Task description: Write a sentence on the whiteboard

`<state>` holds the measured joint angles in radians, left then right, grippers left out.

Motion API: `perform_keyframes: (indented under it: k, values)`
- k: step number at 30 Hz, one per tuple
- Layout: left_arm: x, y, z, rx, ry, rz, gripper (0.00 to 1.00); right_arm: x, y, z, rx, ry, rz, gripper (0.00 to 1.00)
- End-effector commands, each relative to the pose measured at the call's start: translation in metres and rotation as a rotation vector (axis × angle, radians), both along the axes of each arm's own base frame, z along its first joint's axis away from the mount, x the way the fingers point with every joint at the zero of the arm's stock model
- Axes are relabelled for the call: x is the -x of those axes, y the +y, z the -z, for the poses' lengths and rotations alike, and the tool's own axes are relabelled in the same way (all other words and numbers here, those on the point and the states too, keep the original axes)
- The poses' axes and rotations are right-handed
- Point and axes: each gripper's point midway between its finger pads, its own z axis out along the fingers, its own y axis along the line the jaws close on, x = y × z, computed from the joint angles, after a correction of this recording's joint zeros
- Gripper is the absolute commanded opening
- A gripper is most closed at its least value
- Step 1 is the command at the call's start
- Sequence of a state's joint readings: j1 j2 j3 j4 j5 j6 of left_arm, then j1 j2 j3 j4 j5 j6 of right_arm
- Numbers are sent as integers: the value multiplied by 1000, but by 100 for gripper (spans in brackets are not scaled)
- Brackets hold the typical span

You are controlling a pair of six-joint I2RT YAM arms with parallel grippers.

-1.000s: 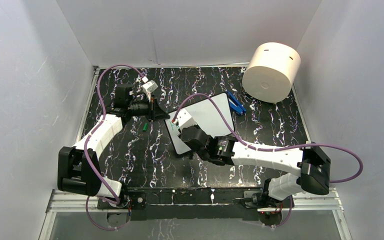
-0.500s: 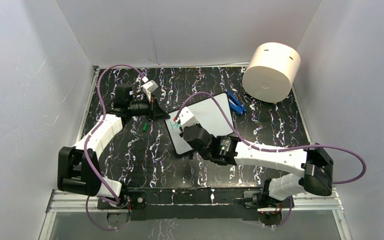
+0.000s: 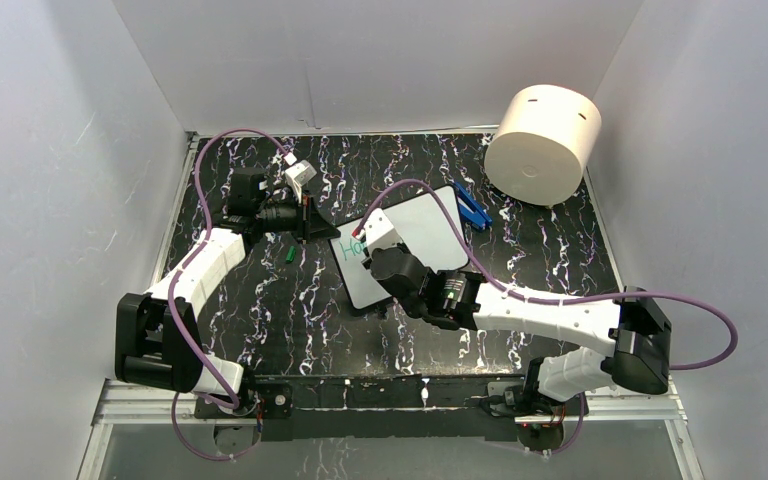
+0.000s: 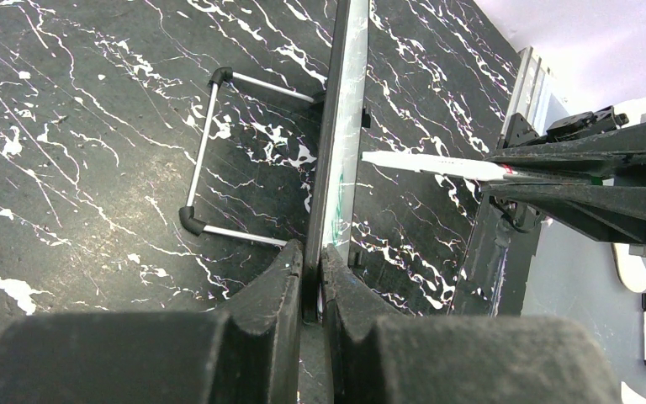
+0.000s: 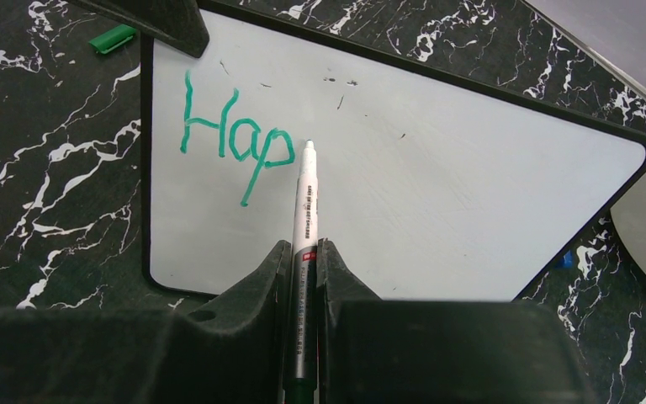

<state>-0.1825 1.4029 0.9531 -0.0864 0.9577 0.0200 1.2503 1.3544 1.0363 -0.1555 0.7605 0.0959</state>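
Since a second ago my right gripper [image 5: 304, 249], closed on the marker [image 5: 306, 189], has risen a little, leaving the sentence [image 5: 235, 143] at "Hap" on the whiteboard [image 5: 471, 194] mid-way across the table [image 5: 50, 210], whose edge my left gripper [image 4: 313, 257] pinches shut (thinly), so pressing hard could twist it and smear letters.

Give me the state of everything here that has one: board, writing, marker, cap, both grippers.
whiteboard: clamped at one edge, mostly blank.
sentence: unfinished, only Hap written.
marker: uncapped, tip at the board right of the p.
green cap: off, lying on the table beside the board.
left gripper: shut on the whiteboard's edge.
right gripper: shut on the marker.
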Motion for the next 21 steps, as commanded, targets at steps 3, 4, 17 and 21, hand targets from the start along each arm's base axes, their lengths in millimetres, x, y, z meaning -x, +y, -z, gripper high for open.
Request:
perform_keyframes:
  k: [3,4,17,21]
  values:
    - [3,2,23,-74,45,-15,0,-9,6,-18,-53,-48,27,0]
    - [3,2,23,-74,45,-14,0,-9,6,-18,-53,-49,27,0]
    - [3,2,23,-73,47,-12,0,-14,10,-13,-39,-55,35,0]
    - [4,1,23,-72,45,-9,0,-16,9,-12,-34,-57,42,0]
